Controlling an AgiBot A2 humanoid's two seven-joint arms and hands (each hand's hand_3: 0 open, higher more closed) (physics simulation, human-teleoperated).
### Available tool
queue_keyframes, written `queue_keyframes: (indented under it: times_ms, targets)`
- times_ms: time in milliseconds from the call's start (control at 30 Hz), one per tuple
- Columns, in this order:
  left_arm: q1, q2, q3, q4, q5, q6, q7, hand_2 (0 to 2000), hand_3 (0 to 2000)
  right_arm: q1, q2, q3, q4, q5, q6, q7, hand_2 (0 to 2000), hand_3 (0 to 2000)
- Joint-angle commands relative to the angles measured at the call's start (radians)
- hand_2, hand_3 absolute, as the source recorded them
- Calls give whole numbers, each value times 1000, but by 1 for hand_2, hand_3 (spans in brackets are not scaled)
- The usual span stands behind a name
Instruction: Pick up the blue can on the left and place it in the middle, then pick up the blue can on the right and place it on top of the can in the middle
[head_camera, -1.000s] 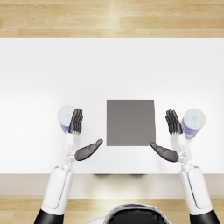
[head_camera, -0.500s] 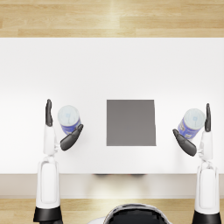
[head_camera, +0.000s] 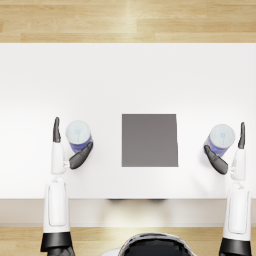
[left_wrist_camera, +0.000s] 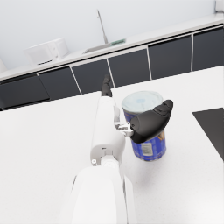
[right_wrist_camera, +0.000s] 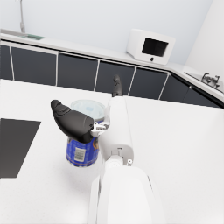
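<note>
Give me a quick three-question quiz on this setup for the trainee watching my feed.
1. True or false: the left can already stands on the grey mat.
2. Multiple choice: where does the left hand sit? A) flat on the mat B) at the left can's side, not closed on it C) above the right can
3. Fill in: the right hand is beside the ____ can.

Key: 1 false, both cans stand on the white table, one on either side of the mat. 2 B. 3 right.
</note>
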Motion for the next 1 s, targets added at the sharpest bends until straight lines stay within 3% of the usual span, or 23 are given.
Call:
queue_keyframes:
  times_ms: [33,367,767,800,833,867,933,967,1000]
  targets:
    - [30,6,9,82,0,0,0,0,0,29,-2,-1,-91,0,0,0,0,0]
    - [95,35,47,254,0,0,0,0,0,96,-24,60,-326,0,-8,0,0,0]
    - [183,68,49,413,0,-11,-2,0,0,192,-49,89,-484,0,-9,0,0,0]
    - [173,68,41,402,-1,-16,-3,1361,327,190,-50,89,-474,0,-8,0,0,0]
    - [169,67,35,388,-1,-36,-5,2000,653,176,-50,79,-445,1,-7,0,1361,327]
    - [154,65,31,353,0,-58,-5,2000,980,170,-50,77,-422,1,5,0,2000,653]
    - [138,66,29,289,0,-81,-2,2000,1520,153,-52,73,-345,1,58,-3,2000,1307]
    - [129,66,36,236,0,-71,-2,2000,1520,149,-54,70,-304,1,57,-2,2000,1520]
    - [124,67,47,179,0,-64,-1,2000,1520,141,-56,76,-249,1,53,0,2000,1520]
